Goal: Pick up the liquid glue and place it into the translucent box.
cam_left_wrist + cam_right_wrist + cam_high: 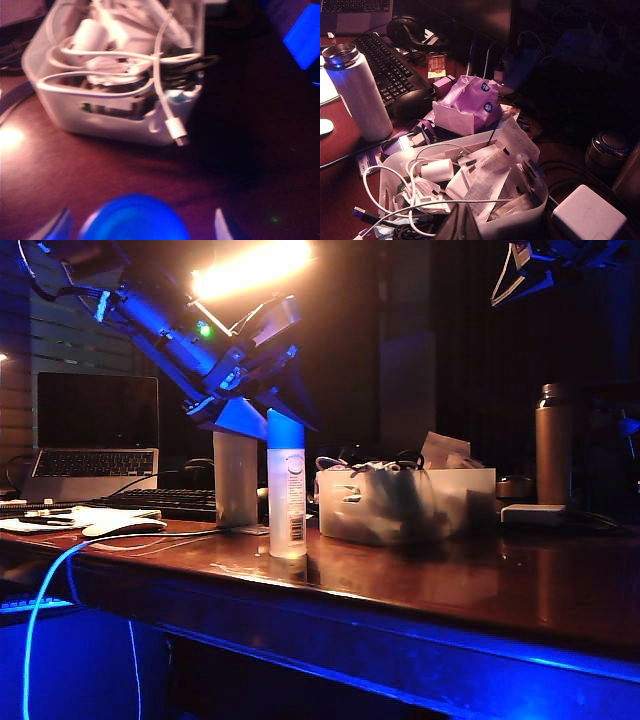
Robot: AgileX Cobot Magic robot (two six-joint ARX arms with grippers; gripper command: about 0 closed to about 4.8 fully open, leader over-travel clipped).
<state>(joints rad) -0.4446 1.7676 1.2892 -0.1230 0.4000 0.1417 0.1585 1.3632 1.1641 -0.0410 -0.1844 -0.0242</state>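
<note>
Near the bench's front edge, the liquid glue (287, 490) stood ungrasped between the left gripper's (272, 405) parted jaws, the translucent box (385, 502) awaiting it; the right gripper's (520, 275) state was unclear.

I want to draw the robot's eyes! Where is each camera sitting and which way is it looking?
Exterior view: low beside the table, looking across; left gripper around the liquid glue.
Left wrist view: above the glue's blue cap, facing the translucent box; fingers flank the cap.
Right wrist view: high, looking down into the box; right gripper barely shows.
All share the box.
</note>
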